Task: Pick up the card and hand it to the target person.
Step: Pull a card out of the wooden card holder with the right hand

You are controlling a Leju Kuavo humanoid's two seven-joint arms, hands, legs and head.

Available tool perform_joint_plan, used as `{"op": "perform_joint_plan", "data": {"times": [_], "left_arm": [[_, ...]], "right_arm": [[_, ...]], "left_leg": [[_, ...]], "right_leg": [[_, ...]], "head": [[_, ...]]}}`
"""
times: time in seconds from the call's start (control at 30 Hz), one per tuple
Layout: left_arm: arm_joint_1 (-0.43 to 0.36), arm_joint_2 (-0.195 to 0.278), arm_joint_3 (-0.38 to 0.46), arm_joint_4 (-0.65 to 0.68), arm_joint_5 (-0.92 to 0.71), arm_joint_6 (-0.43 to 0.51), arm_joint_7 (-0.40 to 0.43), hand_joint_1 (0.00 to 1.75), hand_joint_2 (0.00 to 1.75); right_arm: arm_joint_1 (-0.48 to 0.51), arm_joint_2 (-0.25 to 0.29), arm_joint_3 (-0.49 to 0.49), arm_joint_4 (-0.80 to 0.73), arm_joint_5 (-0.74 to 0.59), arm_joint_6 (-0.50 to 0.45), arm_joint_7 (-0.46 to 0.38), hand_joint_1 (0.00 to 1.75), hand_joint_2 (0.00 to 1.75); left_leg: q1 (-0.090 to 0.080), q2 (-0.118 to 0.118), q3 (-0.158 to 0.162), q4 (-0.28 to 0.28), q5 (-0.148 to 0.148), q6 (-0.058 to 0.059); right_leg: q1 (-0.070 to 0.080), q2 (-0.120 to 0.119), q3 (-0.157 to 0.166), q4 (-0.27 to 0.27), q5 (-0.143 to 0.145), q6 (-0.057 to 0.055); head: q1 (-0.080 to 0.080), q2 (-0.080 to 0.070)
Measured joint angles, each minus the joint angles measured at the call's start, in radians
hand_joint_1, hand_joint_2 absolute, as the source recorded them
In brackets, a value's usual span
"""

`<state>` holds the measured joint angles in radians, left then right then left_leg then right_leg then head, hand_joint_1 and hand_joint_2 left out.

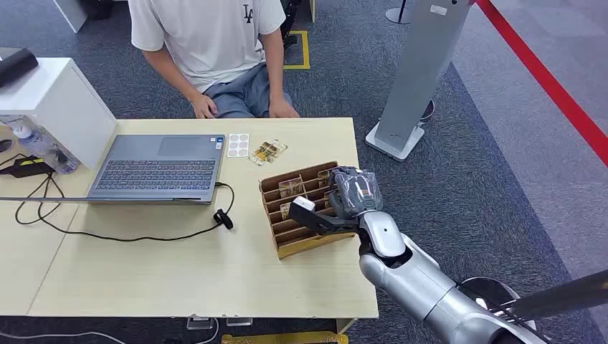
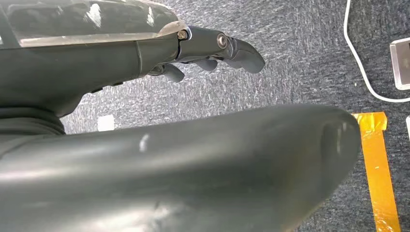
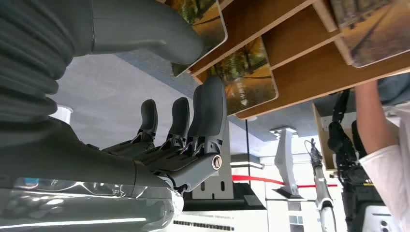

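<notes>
Wooden and slotted, the rack [image 1: 305, 208] is sitting on the pale bench [image 1: 179, 272] near its right edge, and my right hand [image 1: 353, 192] is hovering at the rack's right end. In the right wrist view my fingers [image 3: 209, 113] are standing straight and apart from the thumb [image 3: 145, 29], with a card [image 3: 251, 77] just beyond them in its slot; the thumb is lying against the edge of another card [image 3: 200, 29], but I cannot tell whether I am gripping it, so the hand's state is unclear. More cards are standing in the rack's slots in the head view. A person [image 1: 215, 50] in a white shirt is sitting at the bench's far side, hands on knees. A laptop [image 1: 161, 166] is lying open left of the rack, with a black cable [image 1: 129, 233] trailing in front of it. My left hand [image 2: 208, 53] is hanging over grey carpet, fingers loosely curled and holding nothing, beside a strip of yellow tape [image 2: 379, 164].
</notes>
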<state>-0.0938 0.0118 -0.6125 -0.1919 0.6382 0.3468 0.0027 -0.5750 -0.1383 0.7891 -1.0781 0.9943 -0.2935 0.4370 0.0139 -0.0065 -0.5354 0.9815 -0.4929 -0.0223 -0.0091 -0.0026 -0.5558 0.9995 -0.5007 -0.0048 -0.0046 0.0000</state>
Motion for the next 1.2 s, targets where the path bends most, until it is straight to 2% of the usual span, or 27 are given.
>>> {"op": "perform_joint_plan", "data": {"times": [0.2,0.4,0.53,1.1,1.2], "left_arm": [[0.0,0.0,-0.008,0.0,0.002,0.0,-0.001,0.0,0.0],[0.0,0.0,-0.014,0.0,0.002,-0.001,-0.002,0.0,0.0],[0.0,0.0,-0.018,0.0,0.003,-0.001,-0.002,0.0,0.0],[-0.004,0.0,-0.02,0.0,0.006,-0.008,-0.002,0.0,0.0],[-0.005,0.0,-0.02,0.0,0.009,-0.008,-0.002,0.0,0.0]], "right_arm": [[0.01,-0.02,-0.009,-0.01,-0.001,0.003,0.011,0.97,1.75],[0.023,-0.036,-0.013,-0.018,-0.002,0.007,0.014,0.9,1.75],[0.028,-0.043,-0.014,-0.022,-0.007,0.014,0.015,0.98,1.75],[0.037,-0.037,-0.009,-0.021,-0.03,0.013,-0.019,0.73,1.75],[0.037,-0.035,-0.008,-0.02,-0.034,0.012,-0.02,0.76,1.75]], "left_leg": [[0.0,0.0,0.0,0.0,0.0,0.0],[0.0,0.0,0.0,0.0,0.0,0.0],[0.0,0.0,0.0,0.0,0.0,0.0],[0.0,0.0,0.0,0.0,0.0,0.0],[0.0,0.0,0.0,0.0,0.0,0.0]], "right_leg": [[0.0,0.0,0.0,0.0,0.0,0.0],[0.0,0.0,0.0,0.0,0.0,0.0],[0.0,0.0,0.0,0.0,0.0,0.0],[0.0,0.0,0.0,0.0,0.0,0.0],[0.0,0.0,0.0,0.0,0.0,0.0]], "head": [[0.0,0.0],[0.0,0.0],[0.0,0.0],[0.0,0.0],[0.0,0.0]]}}
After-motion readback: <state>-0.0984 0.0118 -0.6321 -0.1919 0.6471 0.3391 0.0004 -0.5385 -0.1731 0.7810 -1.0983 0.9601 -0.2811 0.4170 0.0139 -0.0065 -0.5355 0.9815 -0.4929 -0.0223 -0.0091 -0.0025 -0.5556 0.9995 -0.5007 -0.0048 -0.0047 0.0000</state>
